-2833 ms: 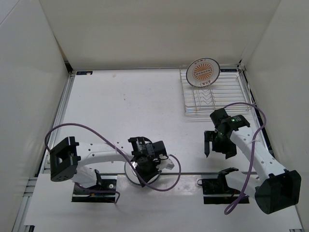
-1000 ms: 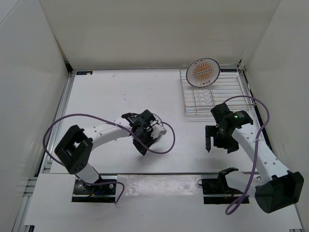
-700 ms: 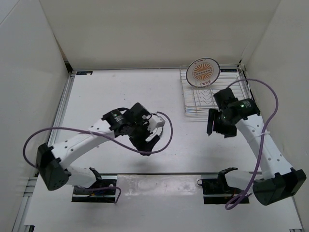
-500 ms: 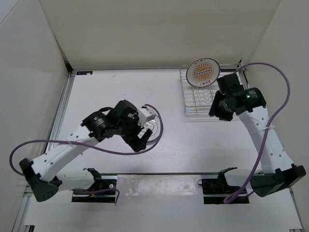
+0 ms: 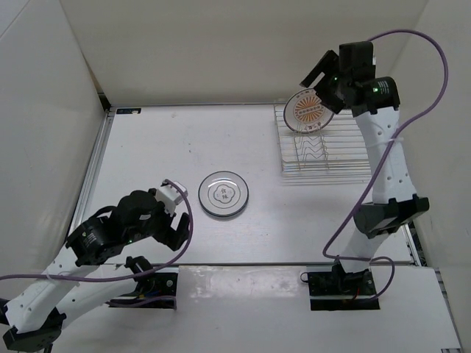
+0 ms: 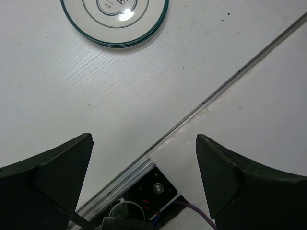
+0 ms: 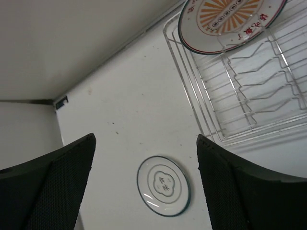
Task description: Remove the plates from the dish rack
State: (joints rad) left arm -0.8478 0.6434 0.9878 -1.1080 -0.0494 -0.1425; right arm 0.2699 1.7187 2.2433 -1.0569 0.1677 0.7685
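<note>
A white plate with an orange sunburst (image 5: 310, 110) (image 7: 230, 19) stands upright at the back left of the wire dish rack (image 5: 335, 151) (image 7: 254, 100). A white plate with a dark scalloped outline (image 5: 224, 194) (image 6: 115, 19) (image 7: 163, 186) lies flat mid-table; its edge shows a double rim, as if it rests on another plate. My right gripper (image 5: 321, 84) (image 7: 146, 187) hangs open high above the orange plate, touching nothing. My left gripper (image 5: 171, 220) (image 6: 144, 187) is open and empty, near the front edge, apart from the flat plate.
White walls close in the table on three sides. A metal rail and a white front strip (image 6: 249, 110) run along the near edge. The arm mounts (image 5: 335, 283) sit at the front. Purple cables (image 5: 412, 44) loop from both arms.
The left gripper opened, left the scalloped plate mid-table and pulled back toward the near left. The right arm rose from in front of the rack to high above the orange plate.
</note>
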